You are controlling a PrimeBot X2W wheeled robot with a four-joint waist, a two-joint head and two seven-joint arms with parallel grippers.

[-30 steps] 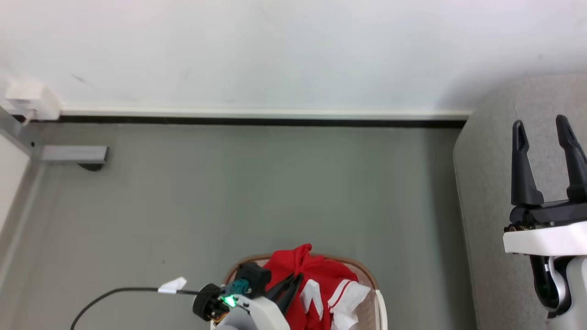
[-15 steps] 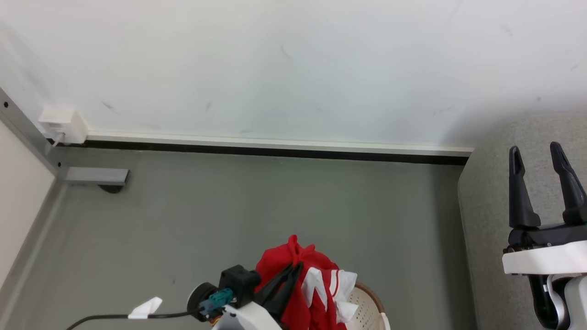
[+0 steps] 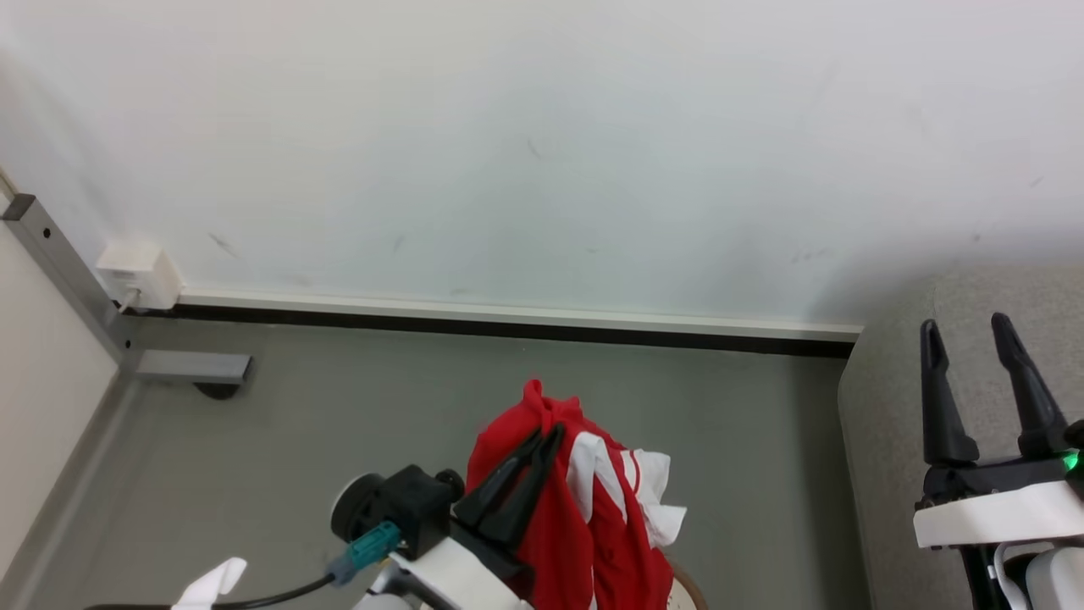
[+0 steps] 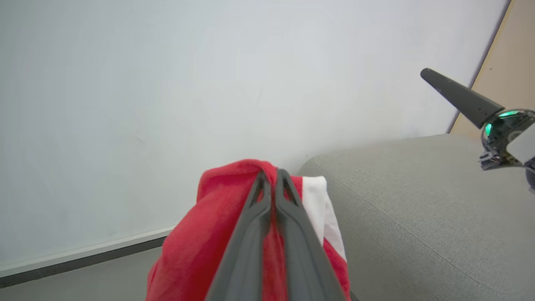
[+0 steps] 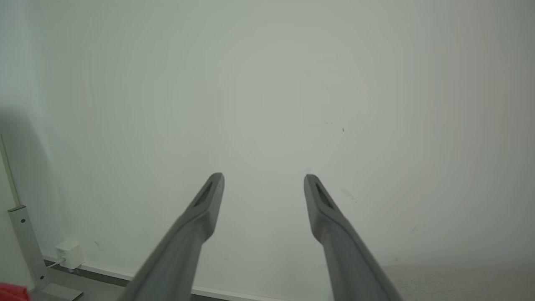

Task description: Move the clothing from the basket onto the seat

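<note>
Fingers (image 4: 246, 242) of the left gripper (image 4: 271, 173): closed tight together and pinching a bunched fold of the red garment (image 3: 610, 542) near its top.

Red garment: hanging from that grip in mid-air, draping down both sides of the fingers and showing white stripe trim and white lining on the sofa-facing side. It is hanging over the grey floor (image 3: 381, 440), above a sliver of the laundry basket (image 3: 690, 595) at the head view's bottom edge. Whether the hem is touching the basket cannot be told.

Right gripper (image 3: 965, 326): fingers standing well apart and gripping nothing, pointing up in front of the grey sofa (image 3: 881, 474).

Grey sofa: sitting to the robot's right of the garment, apart from it, with its rounded edge facing the floor.

Surroundings: white wall (image 3: 542, 127) with skirting, a white socket box (image 3: 140, 275) and a metal foot (image 3: 190, 367) at the left corner.
</note>
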